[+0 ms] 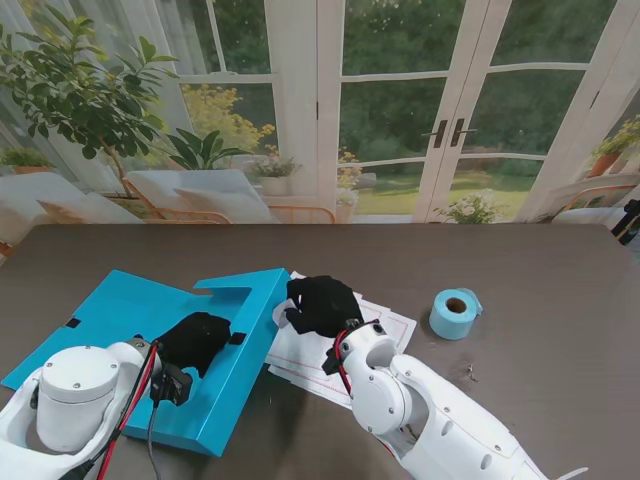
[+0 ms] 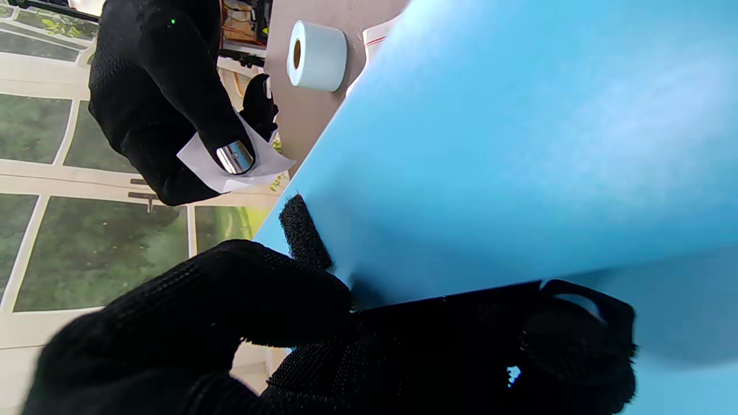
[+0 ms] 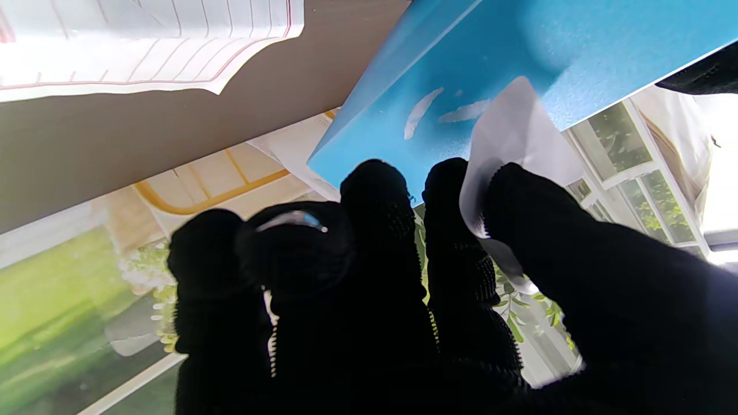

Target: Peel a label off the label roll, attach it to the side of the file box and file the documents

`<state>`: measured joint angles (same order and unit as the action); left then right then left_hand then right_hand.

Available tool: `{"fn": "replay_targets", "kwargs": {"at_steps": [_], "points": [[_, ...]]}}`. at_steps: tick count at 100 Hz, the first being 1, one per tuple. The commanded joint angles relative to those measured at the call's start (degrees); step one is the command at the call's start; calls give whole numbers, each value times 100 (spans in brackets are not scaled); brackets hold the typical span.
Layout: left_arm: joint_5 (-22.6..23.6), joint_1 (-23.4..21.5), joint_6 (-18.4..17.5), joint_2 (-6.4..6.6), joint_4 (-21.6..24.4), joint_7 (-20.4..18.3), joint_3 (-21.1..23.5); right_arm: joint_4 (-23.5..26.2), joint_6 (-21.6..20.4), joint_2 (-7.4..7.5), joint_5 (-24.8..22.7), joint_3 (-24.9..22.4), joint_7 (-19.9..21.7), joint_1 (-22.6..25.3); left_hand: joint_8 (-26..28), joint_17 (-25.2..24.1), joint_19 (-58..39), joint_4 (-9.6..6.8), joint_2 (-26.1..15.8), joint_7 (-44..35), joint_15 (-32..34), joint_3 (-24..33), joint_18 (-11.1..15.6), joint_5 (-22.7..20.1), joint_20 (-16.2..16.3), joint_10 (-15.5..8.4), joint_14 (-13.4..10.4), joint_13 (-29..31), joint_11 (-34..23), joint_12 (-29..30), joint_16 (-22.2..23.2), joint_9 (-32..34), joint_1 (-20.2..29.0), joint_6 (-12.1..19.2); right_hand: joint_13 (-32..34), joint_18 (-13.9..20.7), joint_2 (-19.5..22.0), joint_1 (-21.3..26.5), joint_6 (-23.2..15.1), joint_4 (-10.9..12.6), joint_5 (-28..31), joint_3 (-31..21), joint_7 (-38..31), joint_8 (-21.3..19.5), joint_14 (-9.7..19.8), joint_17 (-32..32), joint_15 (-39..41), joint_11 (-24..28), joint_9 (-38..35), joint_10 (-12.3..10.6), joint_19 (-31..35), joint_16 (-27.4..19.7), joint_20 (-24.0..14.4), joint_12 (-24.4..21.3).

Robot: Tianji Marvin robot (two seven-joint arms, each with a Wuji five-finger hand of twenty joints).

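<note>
Stand view: the left robot hand [image 1: 196,341] is clamped on the blue file box [image 1: 120,320], which lies opened out on the near-left of the worktop [image 1: 540,270] w/ one panel propped up toward the middle; the right robot hand [image 1: 322,304] hovers just right of that panel's edge, over the white documents [image 1: 385,322]. The label roll [image 1: 455,313] sits well apart to the right, a short pale-blue cylinder w/ a cardboard core. Risk here, as I judge it: the thin panel can flex or swing when pressed, so the label goes on crooked or creased unless the left grip braces it. Left wrist view: the fingers [image 2: 242,300] pinch the box edge beside a fuzzy black velcro patch [image 2: 302,233]; the box wall is smooth, matte, stiff-looking plastic sheet. Beyond it the right robot hand [image 2: 164,98] pinches a small white label [image 2: 230,167] betw. thumb and forefinger, apart from the box; a shiny metal fingertip cap shows. The roll [image 2: 317,55] stands farther off. Right wrist view: the label [image 3: 519,132] is thin, glossy, rounded at the corner, curling slightly, w/ its free end right at the blue face [image 3: 461,52] — can't tell if touching. Whitish smears mark that face. Risks: the limp label may fold on itself or cling to the knit glove, & smears could weaken adhesion. The ruled, floppy documents [image 3: 144,40] lie on the brown worktop, not yet filed.
</note>
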<state>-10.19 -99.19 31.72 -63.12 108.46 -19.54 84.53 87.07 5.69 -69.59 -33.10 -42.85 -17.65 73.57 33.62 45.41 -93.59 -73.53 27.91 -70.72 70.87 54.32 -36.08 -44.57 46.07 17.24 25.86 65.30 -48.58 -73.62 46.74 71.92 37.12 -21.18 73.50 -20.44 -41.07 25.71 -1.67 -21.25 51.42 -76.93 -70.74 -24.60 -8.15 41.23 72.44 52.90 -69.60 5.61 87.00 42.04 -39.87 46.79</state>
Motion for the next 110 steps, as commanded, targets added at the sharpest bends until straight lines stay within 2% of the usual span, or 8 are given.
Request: {"fn": "replay_targets", "kwargs": {"at_steps": [1,31,75,110], "points": [[-11,-35,9,-2,77,-111,9,-13,-52,-53,-73,48,47,-6,82,46,-331,-60,-66,-234,354,184,82,70,-90,-452,14,43,-206,-89,65,179,18,-234,145,143,151,-26,-172,66,-113,12,-37,-87,73,521,-33,94,151,-11,-71,-67,-57,-74],[-28,-66,40,10,120,-151,22,-224,-117,-66,-283,295,-10,-178,89,-17,-287,-42,-106,-216,341,213,75,87,-71,-438,31,-7,-197,-103,80,151,-7,-237,154,221,215,-66,-239,53,-170,28,-76,-50,147,448,-138,132,219,-86,-77,-105,-55,-97],[-30,-67,31,19,120,-183,29,-359,-159,-89,-292,396,-39,-233,96,-42,-260,-31,-121,-208,336,232,75,90,-39,-432,37,-17,-191,-109,92,144,-20,-240,156,231,230,-56,-216,53,-201,34,-118,-13,130,436,-139,152,231,-84,-80,-97,-47,-120],[-11,-72,-3,45,109,-279,29,-330,-5,-125,-311,416,-163,-170,101,-40,-251,-22,-112,-206,335,235,73,95,-18,-434,33,-18,-189,-115,96,139,-23,-238,151,216,293,-70,-78,55,-310,80,-102,158,60,388,-142,143,310,-33,-35,-101,-60,-149]]}}
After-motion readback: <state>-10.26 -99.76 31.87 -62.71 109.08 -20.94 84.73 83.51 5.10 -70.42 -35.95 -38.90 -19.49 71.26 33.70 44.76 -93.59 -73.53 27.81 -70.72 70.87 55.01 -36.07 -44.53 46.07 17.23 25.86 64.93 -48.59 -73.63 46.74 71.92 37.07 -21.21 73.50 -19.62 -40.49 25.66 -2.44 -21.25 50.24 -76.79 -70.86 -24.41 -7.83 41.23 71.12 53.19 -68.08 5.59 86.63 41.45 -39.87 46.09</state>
